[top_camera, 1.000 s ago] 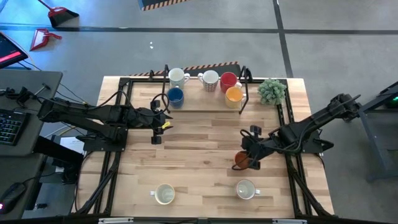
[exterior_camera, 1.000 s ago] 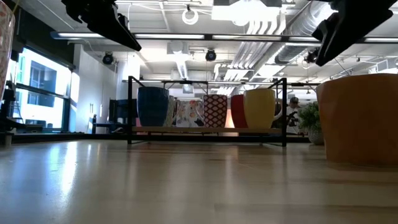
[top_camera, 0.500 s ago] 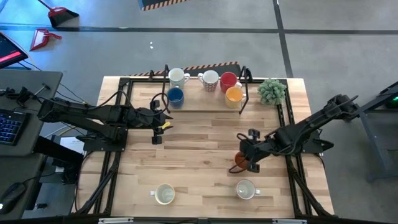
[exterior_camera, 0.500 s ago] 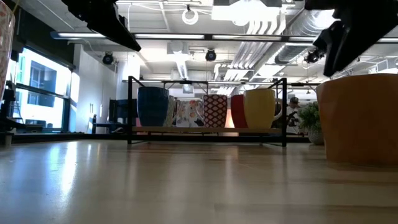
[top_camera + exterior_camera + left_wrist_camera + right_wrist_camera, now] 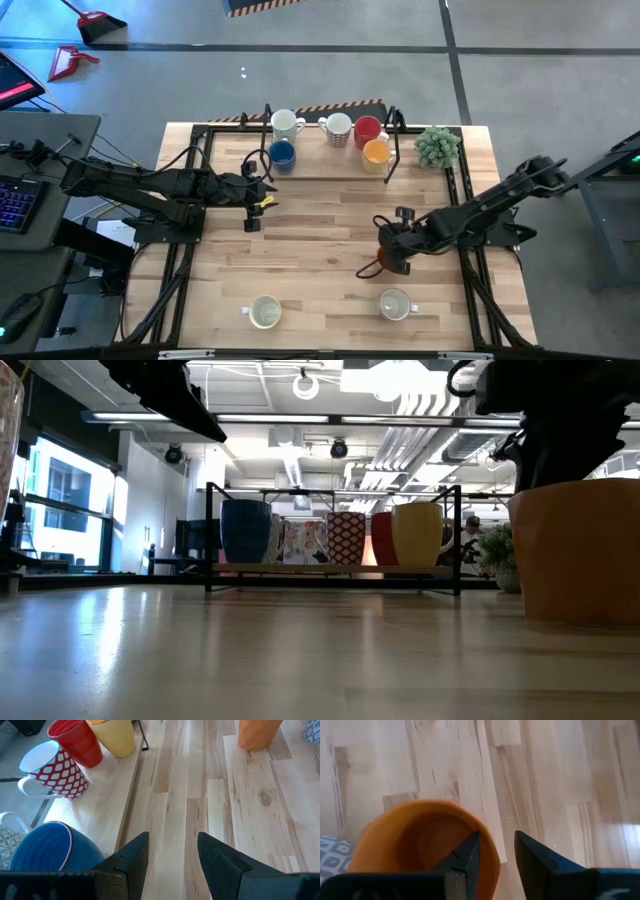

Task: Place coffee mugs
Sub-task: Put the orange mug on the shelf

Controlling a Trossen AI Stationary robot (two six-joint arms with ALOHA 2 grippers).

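Butcher-block table, black frame rails around it, a low rack along the far edge.

Five mugs on the rack: white mug, patterned mug, red mug, yellow mug, blue mug. Blue mug sits just in front of the white one. These look placed.

Still out on the open boards: dark orange mug mid-right, and two cream mugs near the front edge. My guess is roughly half the job is left.

Right gripper is over the orange mug; the wrist view shows one finger inside the rim, one outside, straddling the wall, not yet pinched.

Left gripper waits left of centre, fingers spread, empty.

Small green plant at the far right corner.
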